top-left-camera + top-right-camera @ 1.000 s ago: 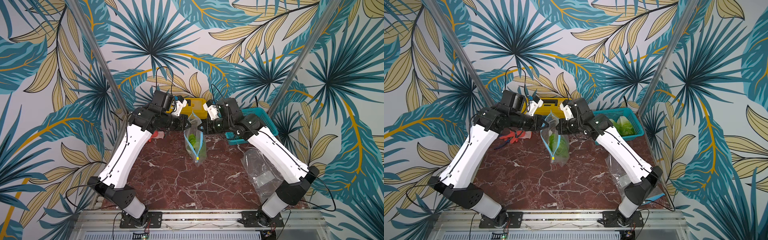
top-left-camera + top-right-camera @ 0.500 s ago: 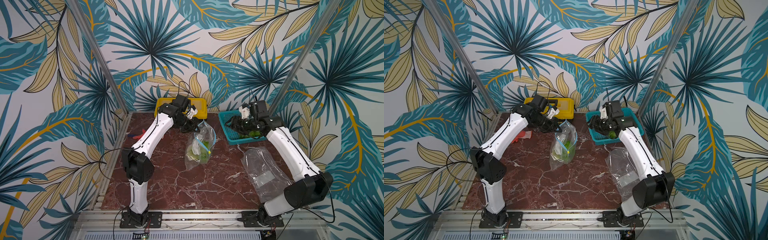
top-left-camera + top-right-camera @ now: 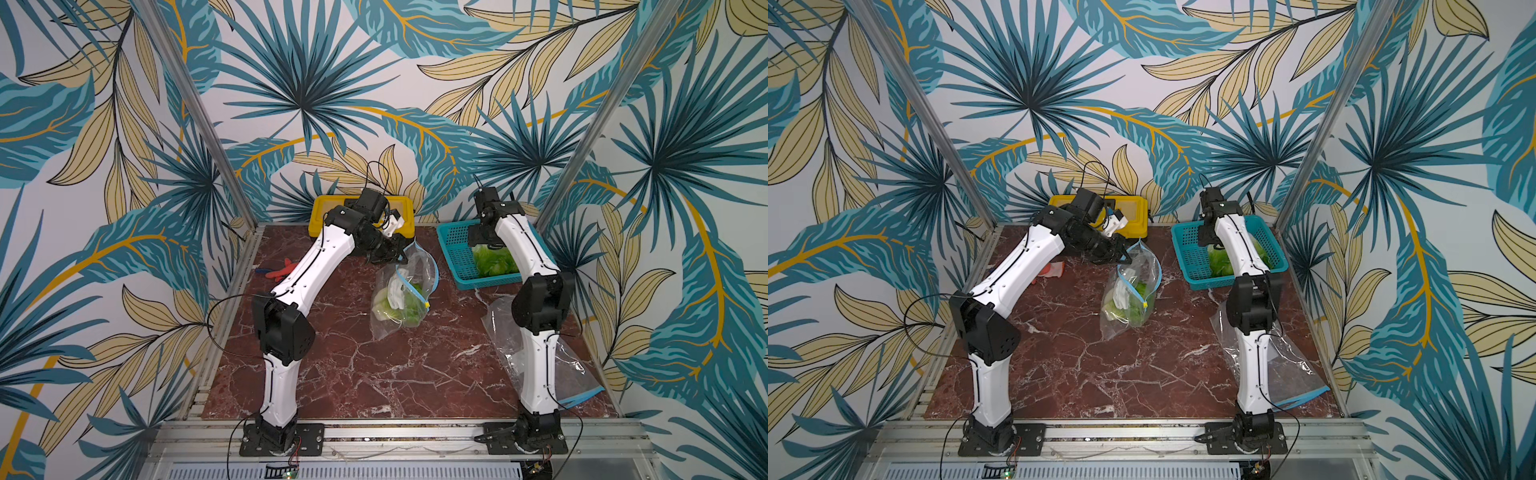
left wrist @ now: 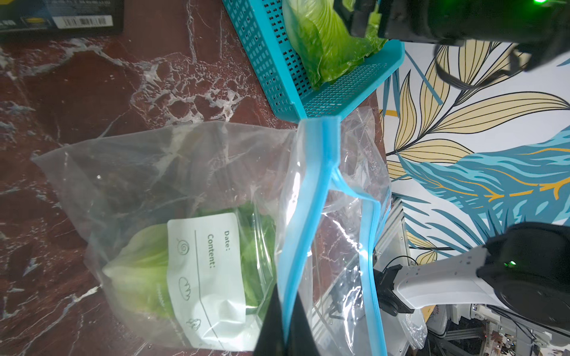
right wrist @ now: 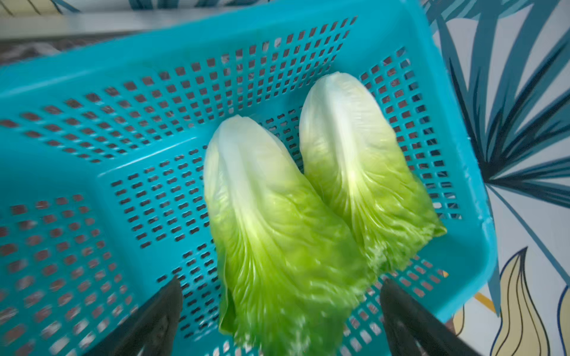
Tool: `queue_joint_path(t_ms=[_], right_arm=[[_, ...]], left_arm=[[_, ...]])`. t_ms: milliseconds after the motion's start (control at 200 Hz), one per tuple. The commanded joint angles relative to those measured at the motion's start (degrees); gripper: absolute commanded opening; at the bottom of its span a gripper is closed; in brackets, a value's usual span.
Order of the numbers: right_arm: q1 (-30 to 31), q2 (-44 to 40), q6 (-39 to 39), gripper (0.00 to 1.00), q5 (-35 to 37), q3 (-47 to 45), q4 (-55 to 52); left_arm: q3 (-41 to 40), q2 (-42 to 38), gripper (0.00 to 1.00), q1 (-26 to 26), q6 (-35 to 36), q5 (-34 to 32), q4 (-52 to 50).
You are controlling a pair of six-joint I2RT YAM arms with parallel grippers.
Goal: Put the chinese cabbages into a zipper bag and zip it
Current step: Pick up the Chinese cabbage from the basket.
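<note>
Green-and-white cabbages [image 5: 277,231]: two lay side by side and touching in the basket, leafy ends toward the right gripper, not yet bagged.
Bagged cabbage [image 4: 138,268]: one head lay at the bottom of the bag, partly behind its white label [image 4: 209,277].
Bag [image 3: 401,299]: clear plastic, slumped near the middle of the table, mouth uppermost and gaping; blue zip strip [image 4: 311,215] parted into two lips, so unzipped.
Left gripper [image 4: 285,323]: jaws pinched together on one lip of the zip strip; judged to be holding the mouth up and open so the next head could drop in.
Right gripper [image 5: 279,286]: jaws spread wide and empty, one finger either side of the nearer cabbage's leafy end; contact could not be told; judged to be lined up for a pick.
Basket [image 3: 457,253]: teal, perforated, at the far right of the table, near the bag, giving a short carry to its mouth.
Progress: one of three in, two left, zipping undone.
Risk: soft leaves could crush or slip if gripped at the tip.
Spare bag [image 3: 573,365]: clear, flat at the near right, partly under the right arm; unused.
Yellow box [image 3: 320,212]: against the back wall behind the left arm; seemingly no part in the task.
Table [image 3: 374,374]: red-brown marble.
</note>
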Motion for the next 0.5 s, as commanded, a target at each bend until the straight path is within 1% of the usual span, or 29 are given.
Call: queue_joint_path(t_ms=[0,120,165,220,260,340,431,466,496], right_arm=[[-1.4,3.7,-2.4,0.98,0.4,2.7,-6.2],[-1.7,6.6,-0.7,0.93,-6.1,0.5,-5.3],[-1.8,7.3,-0.4,0.88,-8.2,0.0,-4.9],[-1.8,8.0,-0.2,0.82,-8.7,0.1,-4.9],[-1.8,8.0,-0.2,0.75,-8.0,0.1,-5.1],[-1.8,6.4,-0.3,0.58,-7.5,0.0,-4.9],[-1.8,3.3,-0.2,0.3,-7.5,-0.2,-4.1],[-1.8,1.5,-0.2,0.23,-8.0,-0.6,-3.3],[-1.8,-0.1,-0.2,0.2,-8.8,-1.0,-2.5]], left_arm=[[-1.4,-1.7,0.0,0.2,1.5,-1.2,-0.2],[-2.2,-2.1,0.0,0.5,1.7,-1.7,-0.2],[-2.2,-2.2,0.0,0.5,1.7,-1.7,-0.2],[-2.2,-2.3,0.0,0.7,1.7,-1.7,-0.2],[-2.3,-2.5,0.0,0.7,1.7,-1.7,-0.2],[-2.6,-3.0,0.0,0.8,1.8,-2.1,-0.2],[-2.8,-3.2,0.0,0.9,1.7,-2.1,-0.2],[-2.8,-3.2,0.0,0.8,1.7,-2.1,-0.2],[-2.7,-3.2,0.0,0.9,1.6,-2.1,-0.2]])
